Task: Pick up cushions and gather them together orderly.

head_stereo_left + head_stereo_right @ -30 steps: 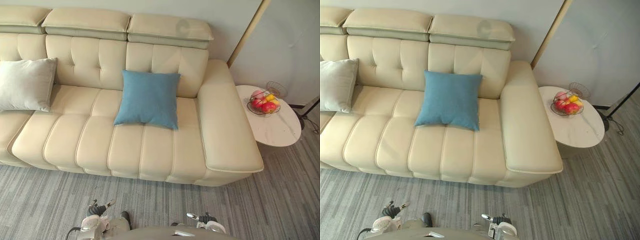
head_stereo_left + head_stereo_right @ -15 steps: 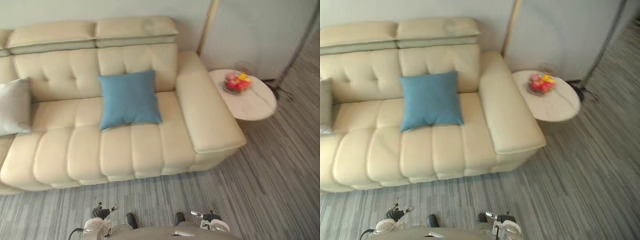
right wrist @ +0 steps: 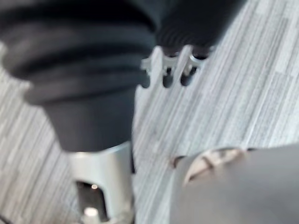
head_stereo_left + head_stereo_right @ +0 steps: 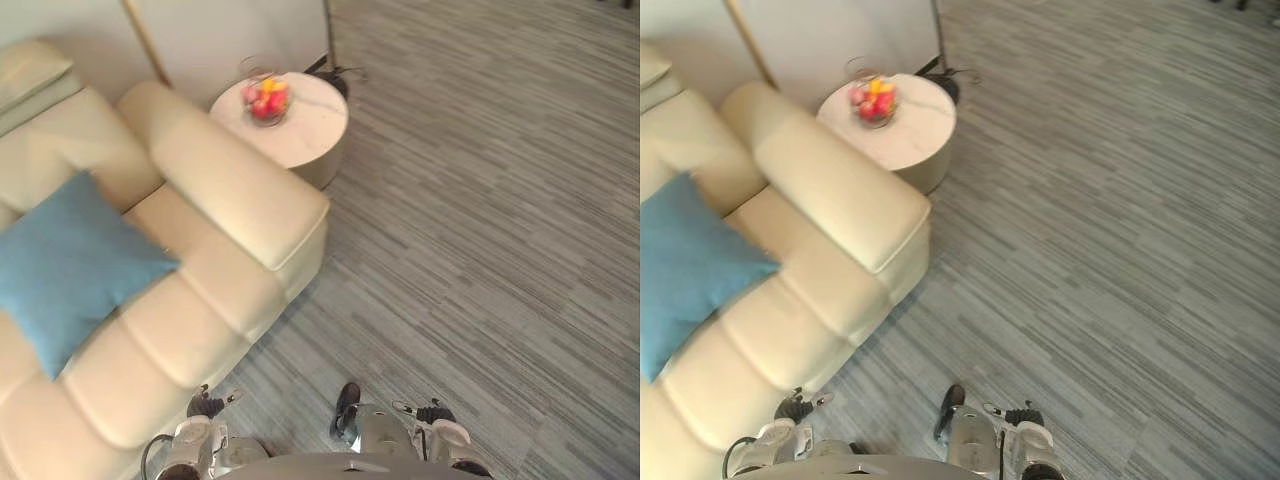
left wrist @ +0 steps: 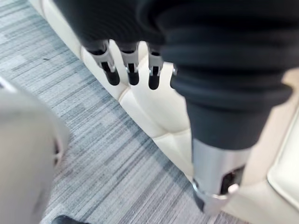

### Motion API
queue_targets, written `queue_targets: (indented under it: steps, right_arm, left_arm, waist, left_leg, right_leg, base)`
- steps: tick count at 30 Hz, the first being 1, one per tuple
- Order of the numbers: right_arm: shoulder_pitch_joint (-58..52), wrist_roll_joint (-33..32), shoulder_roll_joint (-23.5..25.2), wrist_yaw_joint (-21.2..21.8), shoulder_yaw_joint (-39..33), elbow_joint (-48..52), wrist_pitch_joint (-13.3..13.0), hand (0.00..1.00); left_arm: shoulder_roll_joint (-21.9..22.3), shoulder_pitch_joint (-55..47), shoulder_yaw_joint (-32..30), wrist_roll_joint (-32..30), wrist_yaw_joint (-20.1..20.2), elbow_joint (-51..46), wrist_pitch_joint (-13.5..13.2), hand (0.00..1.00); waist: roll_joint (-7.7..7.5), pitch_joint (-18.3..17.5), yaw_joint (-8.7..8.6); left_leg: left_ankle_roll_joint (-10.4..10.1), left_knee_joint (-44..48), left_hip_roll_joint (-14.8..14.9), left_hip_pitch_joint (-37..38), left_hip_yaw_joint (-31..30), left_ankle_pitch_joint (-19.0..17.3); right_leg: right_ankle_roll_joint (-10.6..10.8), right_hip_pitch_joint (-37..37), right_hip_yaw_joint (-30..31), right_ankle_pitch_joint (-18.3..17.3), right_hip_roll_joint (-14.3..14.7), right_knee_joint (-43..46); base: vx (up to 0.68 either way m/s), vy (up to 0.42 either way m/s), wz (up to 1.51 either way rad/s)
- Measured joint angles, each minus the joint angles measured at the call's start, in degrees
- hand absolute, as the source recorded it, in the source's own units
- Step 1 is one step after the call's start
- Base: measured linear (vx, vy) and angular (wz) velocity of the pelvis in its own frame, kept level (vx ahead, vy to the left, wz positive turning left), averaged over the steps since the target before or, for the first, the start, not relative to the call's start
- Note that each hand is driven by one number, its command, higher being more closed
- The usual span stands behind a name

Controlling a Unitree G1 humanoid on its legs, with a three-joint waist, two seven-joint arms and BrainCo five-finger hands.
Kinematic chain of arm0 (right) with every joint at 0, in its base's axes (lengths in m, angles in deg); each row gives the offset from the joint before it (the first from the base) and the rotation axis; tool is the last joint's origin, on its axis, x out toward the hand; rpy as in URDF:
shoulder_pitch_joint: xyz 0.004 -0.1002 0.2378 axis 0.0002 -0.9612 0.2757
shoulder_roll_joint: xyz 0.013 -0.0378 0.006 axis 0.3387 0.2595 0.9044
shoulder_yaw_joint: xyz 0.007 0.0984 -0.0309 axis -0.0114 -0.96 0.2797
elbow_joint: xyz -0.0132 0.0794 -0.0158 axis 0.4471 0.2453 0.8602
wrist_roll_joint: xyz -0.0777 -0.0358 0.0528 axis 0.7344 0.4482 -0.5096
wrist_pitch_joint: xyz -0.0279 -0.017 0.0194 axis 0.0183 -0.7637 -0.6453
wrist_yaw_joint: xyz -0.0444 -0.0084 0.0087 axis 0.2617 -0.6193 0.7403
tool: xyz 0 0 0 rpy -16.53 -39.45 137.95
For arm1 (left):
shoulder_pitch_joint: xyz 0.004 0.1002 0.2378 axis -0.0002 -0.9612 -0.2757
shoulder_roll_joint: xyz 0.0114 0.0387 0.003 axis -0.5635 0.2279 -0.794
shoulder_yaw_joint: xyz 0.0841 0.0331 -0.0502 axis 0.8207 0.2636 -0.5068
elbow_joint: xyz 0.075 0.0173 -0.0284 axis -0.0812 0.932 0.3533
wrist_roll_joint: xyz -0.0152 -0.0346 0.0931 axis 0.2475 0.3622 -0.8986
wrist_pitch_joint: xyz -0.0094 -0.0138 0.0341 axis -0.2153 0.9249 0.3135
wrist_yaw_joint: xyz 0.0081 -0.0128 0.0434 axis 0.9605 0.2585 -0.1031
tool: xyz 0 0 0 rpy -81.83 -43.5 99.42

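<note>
Blue cushion (image 4: 70,265) lies on the seat of the cream sofa (image 4: 225,190). Left hand (image 4: 205,405) and right hand (image 4: 430,411) hang low above the carpet (image 4: 480,230), fingers straight, empty, well apart from the cushion.

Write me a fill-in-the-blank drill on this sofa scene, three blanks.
1. The ____ cushion lies on the sofa.
2. The bowl on the round table holds ____.
3. The left hand and the right hand each hold ____.

Missing words: blue; fruit; nothing.
</note>
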Motion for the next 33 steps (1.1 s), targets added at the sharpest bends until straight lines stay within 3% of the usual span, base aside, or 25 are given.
queue_targets:
  steps: [1, 2, 3, 4, 5, 8, 10, 11, 12, 13, 15, 16, 17, 18, 19, 21, 23, 24, 27, 29, 31, 33]
  right_arm:
    - [-0.31, -0.13, -0.17, -0.17, 0.0, 0.03, -0.01, 0.0]
    - [-0.43, -0.93, -0.24, -0.46, 0.0, 0.05, 0.06, 0.0]
    - [-0.56, -1.42, -0.32, -0.58, -0.18, -0.03, 0.06, 0.0]
    - [-0.71, -1.42, -0.34, -0.58, -0.3, -0.01, 0.07, 0.0]
    - [-0.97, -1.42, -0.34, -0.57, -0.48, -0.01, 0.06, 0.0]
    - [-1.67, -1.39, -0.32, -0.6, -0.5, 0.81, 0.08, 0.0]
    - [-2.83, -1.37, 0.13, -0.64, -0.33, 2.7, 0.11, 0.0]
    - [-2.93, -1.36, 0.12, -0.65, -0.33, 2.81, 0.07, 0.0]
    - [-3.25, -1.42, 0.18, -0.67, -0.24, 3.86, 0.12, 0.0]
    - [-3.41, -1.48, 0.99, -0.73, 0.09, 5.13, 0.02, 0.0]
    - [-4.2, -1.65, 1.93, -0.75, 1.02, 6.34, 0.09, 0.0]
    - [-4.34, -2.04, 3.09, -0.71, 1.86, 6.82, -0.02, 0.0]
    - [-4.11, -2.07, 3.61, -0.73, 1.88, 6.81, -0.06, 0.0]
    - [-3.16, -2.12, 3.88, -0.68, 1.83, 6.65, -0.19, 0.0]
    - [-2.83, -2.15, 3.69, -0.7, 1.89, 6.35, -0.2, 0.0]
    - [-0.66, -2.15, 2.94, -0.74, 1.99, 4.53, -0.35, 0.0]
    - [1.28, -2.14, 2.89, -0.79, 2.28, 2.96, -0.56, 0.0]
    - [1.82, -2.14, 2.51, -0.94, 2.23, 2.09, -0.85, 0.0]
    - [1.56, -2.15, 0.45, -1.83, 2.12, 1.64, -1.09, 0.0]
    - [0.84, -2.48, -0.15, -2.39, 2.13, 1.11, -1.22, 0.0]
    - [0.22, -3.75, -0.93, -2.67, 2.26, 0.44, -1.24, 0.0]
    - [-0.4, -3.93, -1.18, -3.28, 2.22, 0.04, -1.25, 0.0]
  left_arm:
    - [0.26, 0.0, -0.54, 0.42, -0.11, -0.14, -0.14, 0.0]
    - [0.53, 0.1, -0.83, 0.47, -0.06, -0.07, -0.18, 0.0]
    - [1.08, 0.16, -0.99, 0.6, -0.1, -0.8, -0.24, 0.0]
    - [1.32, 0.12, -0.98, 0.6, -0.12, -1.2, -0.22, 0.0]
    - [2.0, -0.18, -1.03, 0.62, -0.12, -2.03, -0.3, 0.0]
    - [3.33, -0.58, -2.1, 0.6, -0.1, -4.16, -0.36, 0.0]
    - [4.45, -0.88, -3.71, 0.59, -0.14, -4.78, -0.42, 0.0]
    - [4.88, -0.99, -3.78, 0.6, -0.14, -4.78, -0.41, 0.0]
    - [5.41, -1.3, -4.3, 0.6, -0.16, -4.77, -0.43, 0.0]
    - [4.69, -1.33, -4.55, 0.57, -0.15, -5.06, -0.4, 0.0]
    - [3.88, -1.41, -4.56, 0.59, -0.24, -5.27, -0.35, 0.0]
    - [3.12, -1.31, -4.46, 0.6, -0.26, -5.51, -0.24, 0.0]
    - [2.85, -1.31, -4.21, 0.66, -0.31, -5.5, -0.18, 0.0]
    - [2.26, -1.23, -2.61, 0.75, -0.4, -5.45, -0.17, 0.0]
    - [1.98, -1.08, -1.48, 0.92, -0.49, -5.31, -0.18, 0.0]
    - [1.73, -0.14, -0.19, 2.12, -0.82, -3.86, -0.15, 0.0]
    - [0.6, -0.19, 0.6, 2.96, -1.04, -2.8, -0.13, 0.0]
    - [-0.39, 0.17, 1.5, 3.08, -1.26, -1.98, -0.13, 0.0]
    - [0.29, 0.89, 2.83, 2.94, -1.42, -1.66, -0.16, 0.0]
    - [0.31, 0.76, 3.55, 2.88, -1.47, -1.66, -0.19, 0.0]
    - [0.08, 0.83, 3.73, 2.87, -1.33, -2.3, -0.31, 0.0]
    - [0.02, 0.88, 3.83, 2.86, -1.29, -2.58, -0.38, 0.0]
  waist:
    - [-0.07, 0.2, 0.33]
    - [0.03, 0.41, 0.41]
    - [0.34, 0.51, 0.5]
    - [0.34, 0.51, 0.83]
    - [0.43, 0.53, 1.41]
    - [0.59, 0.43, 2.74]
    - [1.03, 0.18, 3.14]
    - [1.22, 0.0, 3.35]
    - [1.63, -0.53, 3.9]
    - [1.09, -0.81, 3.91]
    - [-1.1, -1.9, 3.92]
    - [-2.02, -2.03, 4.23]
    - [-2.33, -2.09, 4.25]
    - [-2.46, -2.07, 3.95]
    - [-2.19, -1.92, 3.75]
    - [-1.14, -1.31, 4.13]
    - [-0.8, -1.04, 4.23]
    - [-1.57, -1.17, 4.11]
    - [1.17, 0.38, 3.52]
    - [1.91, 0.87, 3.54]
    - [2.72, 1.69, 3.76]
    - [2.74, 1.82, 3.85]
  left_leg:
    - [0.41, 4.58, 0.94, -1.22, -3.37, -1.32]
    - [-1.03, 8.68, -0.5, -3.74, -8.92, -5.22]
    - [-2.93, 10.03, -5.22, -6.98, -16.62, -9.17]
    - [-2.84, 9.64, -7.09, -7.79, -18.71, -9.98]
    - [-2.73, 7.45, -11.09, -9.7, -22.88, -11.45]
    - [-3.27, -1.82, -16.0, -12.98, -30.16, -12.36]
    - [-4.75, -13.12, -19.56, -13.84, -41.03, -11.45]
    - [-4.63, -15.3, -19.8, -13.51, -42.74, -11.21]
    - [-5.31, -17.08, -19.47, -12.48, -43.13, -8.12]
    - [-4.56, -16.66, -19.57, -11.62, -38.27, -8.47]
    - [-3.53, -16.34, -19.44, -10.08, -31.9, -9.66]
    - [-3.11, -15.24, -18.82, -9.72, -27.9, -10.87]
    - [-2.85, -14.88, -18.52, -9.68, -26.44, -11.08]
    - [-2.47, -14.78, -17.77, -9.28, -23.35, -11.31]
    - [-2.33, -15.19, -17.2, -8.81, -21.94, -11.38]
    - [-2.51, -17.92, -15.4, -6.28, -16.96, -11.28]
    - [-2.94, -18.77, -14.37, -4.86, -14.15, -11.04]
    - [-3.44, -19.52, -14.54, -3.91, -14.01, -10.87]
    - [-4.49, -18.39, -12.77, -2.51, -14.42, -10.3]
    - [-4.29, -9.48, -9.59, -4.87, -16.16, -10.19]
    - [-1.27, 6.92, -4.37, -10.73, -22.22, -8.56]
    - [-0.54, 13.63, -3.8, -13.45, -24.86, -8.96]
  right_leg:
    - [-0.67, 0.75, 1.91, -0.62, 0.94, -0.01]
    - [-1.52, 1.49, 4.68, -1.34, 1.98, 0.17]
    - [-1.7, 2.56, 8.66, -1.47, 2.89, -0.15]
    - [-1.66, 2.88, 10.4, -1.5, 3.18, -0.17]
    - [-1.56, 3.72, 14.63, -1.56, 3.94, -0.3]
    - [-0.58, 4.51, 23.36, -2.12, 5.69, 0.17]
    - [1.12, 3.81, 31.55, -3.16, 7.74, 1.26]
    - [1.61, 3.32, 33.08, -3.48, 8.22, 1.99]
    - [2.93, 1.52, 35.78, -4.89, 9.16, 4.91]
    - [3.72, 0.1, 37.16, -6.46, 8.14, 7.42]
    - [4.57, -2.45, 34.22, -6.48, 4.77, 10.17]
    - [5.96, -4.52, 29.38, -5.95, 2.72, 11.77]
    - [6.38, -5.22, 27.02, -5.69, 2.1, 12.22]
    - [6.76, -6.5, 18.74, -4.87, -0.24, 11.89]
    - [6.09, -6.44, 12.91, -4.73, -1.83, 11.04]
    - [4.35, -4.69, -5.88, -5.57, -7.38, 7.72]
    - [3.53, -4.11, -14.85, -3.67, -10.79, 5.74]
    - [3.41, -3.48, -17.63, 0.62, -11.81, 5.33]
    - [2.52, -2.42, -15.11, -0.26, -8.66, 4.08]
    - [2.38, -0.74, -14.06, -1.31, -6.32, 2.65]
    - [1.47, 3.31, -13.68, -2.78, -2.97, 1.05]
    - [1.09, 5.37, -12.65, -4.01, -2.01, 0.99]
  base:
    - [0.18, -0.075, -1.43]
    - [0.18, 0.011, -1.55]
    - [0.2, 0.041, -1.5]
    - [0.16, 0.055, -1.75]
    - [0.16, 0.098, -1.49]
    - [0.14, 0.16, -1.83]
    - [0.17, 0.271, -2.14]
    - [0.22, 0.408, -2.2]
    - [0.19, 0.365, -2.13]
    - [0.21, 0.404, -1.99]
    - [0.18, 0.26, -1.7]
    - [0.18, 0.209, -1.61]
    - [0.18, 0.2, -1.43]
    - [0.08, 0.078, -0.95]
    - [0.09, 0.068, -1.02]
    - [0.11, 0.025, -1.11]
    - [0.12, -0.053, -1.17]
    - [0.14, -0.109, -0.9]
    - [0.16, -0.197, -0.52]
    - [0.08, -0.151, -0.36]
    - [0.11, -0.147, -0.39]
    - [0.13, -0.058, -0.39]
